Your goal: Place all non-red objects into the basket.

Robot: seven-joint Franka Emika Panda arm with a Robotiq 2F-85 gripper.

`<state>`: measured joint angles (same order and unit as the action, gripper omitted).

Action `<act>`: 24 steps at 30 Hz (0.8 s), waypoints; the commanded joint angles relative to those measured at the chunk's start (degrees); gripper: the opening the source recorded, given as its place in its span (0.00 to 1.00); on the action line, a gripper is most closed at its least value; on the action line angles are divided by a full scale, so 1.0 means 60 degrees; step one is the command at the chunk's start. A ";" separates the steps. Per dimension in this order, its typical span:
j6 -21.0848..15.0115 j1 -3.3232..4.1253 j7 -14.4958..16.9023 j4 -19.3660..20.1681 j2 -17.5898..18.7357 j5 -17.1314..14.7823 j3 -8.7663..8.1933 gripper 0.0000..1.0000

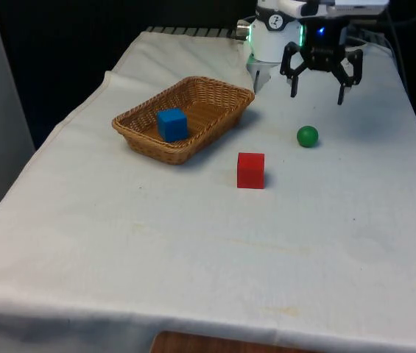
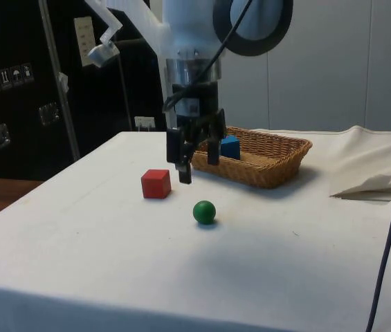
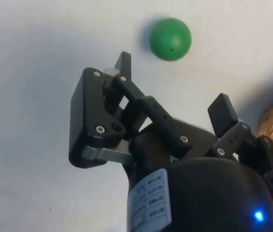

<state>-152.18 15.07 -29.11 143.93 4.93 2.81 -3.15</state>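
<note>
I see gripper [image 1: 317, 94] upper right of front frame, fingers spread, empty, above green ball [image 1: 307, 136]. Blue cube [image 1: 171, 123] in basket [image 1: 138, 134]; red cube [image 1: 250, 170] centre.

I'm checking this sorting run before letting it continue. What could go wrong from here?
The green ball sits loose on the cloth; the open gripper hangs above and off to one side of it, so an off-centre descent may nudge it rolling. The red cube lies near the route to the basket, where the blue cube already rests.
</note>
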 commanded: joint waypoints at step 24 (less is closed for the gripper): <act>-0.1012 -0.0095 0.0124 0.0153 0.0793 -0.0239 0.0095 1.00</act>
<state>-157.05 14.78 -29.34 144.56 9.45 2.81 -3.15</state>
